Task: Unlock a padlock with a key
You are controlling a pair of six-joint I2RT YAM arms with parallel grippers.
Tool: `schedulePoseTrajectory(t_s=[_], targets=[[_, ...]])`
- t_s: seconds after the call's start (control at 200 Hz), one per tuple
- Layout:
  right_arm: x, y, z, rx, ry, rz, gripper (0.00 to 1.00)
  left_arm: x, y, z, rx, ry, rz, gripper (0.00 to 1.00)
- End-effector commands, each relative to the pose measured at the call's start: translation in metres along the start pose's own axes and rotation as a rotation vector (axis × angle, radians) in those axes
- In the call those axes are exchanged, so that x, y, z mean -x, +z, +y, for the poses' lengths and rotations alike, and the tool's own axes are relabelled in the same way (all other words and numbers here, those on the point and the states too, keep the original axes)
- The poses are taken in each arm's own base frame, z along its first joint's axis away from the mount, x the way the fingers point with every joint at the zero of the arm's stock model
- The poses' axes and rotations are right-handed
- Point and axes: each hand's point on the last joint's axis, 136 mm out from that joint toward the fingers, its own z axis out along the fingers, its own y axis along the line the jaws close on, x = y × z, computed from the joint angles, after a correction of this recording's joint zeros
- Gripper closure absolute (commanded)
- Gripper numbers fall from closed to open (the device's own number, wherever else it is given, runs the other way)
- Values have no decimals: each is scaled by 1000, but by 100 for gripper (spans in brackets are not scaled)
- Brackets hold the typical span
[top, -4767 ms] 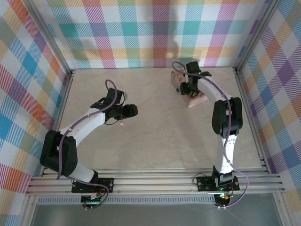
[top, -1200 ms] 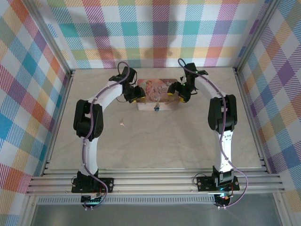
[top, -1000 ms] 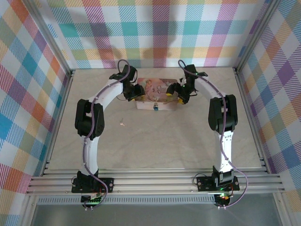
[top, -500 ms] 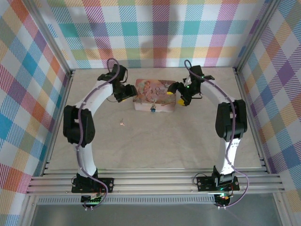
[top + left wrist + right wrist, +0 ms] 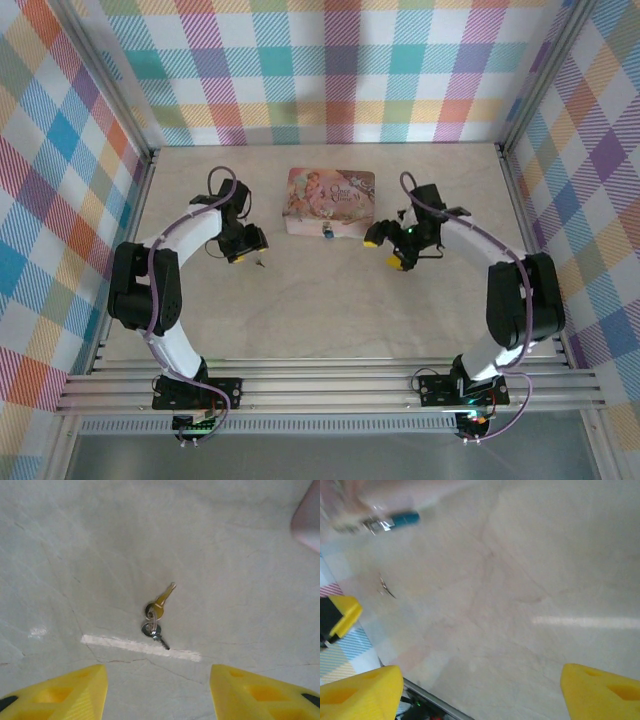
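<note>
left claw (image 5: 157, 680) wide, empty, poised over keys (image 5: 156, 614) lying flat on table (image 5: 75, 555), two on one ring. right claw (image 5: 384, 252) wide, empty, near padlock (image 5: 325, 233) at front of tin (image 5: 330, 195). risks: pads likely skid thin keys; wrong key presented; unheld padlock shifts at insertion.

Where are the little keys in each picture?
Top external: the keys lie on the table left of the middle, close beside the left gripper.
Left wrist: the middle of the picture, a gold key and a silver key on one ring, just beyond the open yellow fingers.
Right wrist: probably the tiny dark sliver at the left, but it is too small to be sure.
Shared landmark: the left gripper's yellow fingers next to the keys.
</note>
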Motion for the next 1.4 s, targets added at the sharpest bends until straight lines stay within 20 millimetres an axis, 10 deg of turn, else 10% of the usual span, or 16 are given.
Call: schedulePoseTrajectory(t_s=[0.0,0.89,1.175,1.4], targets=[[-9,-2,5,-7,-56,-30,18,0,4,0,-16,3,4,46],[-9,7,17,-24,-108,-36,18,6,54,3,42,34,59,75],[-10,8,22,6,-113,-30,18,-5,45,-2,18,102,63,100],[-13,2,39,113,-125,-49,21,-22,21,-13,-22,162,28,100]])
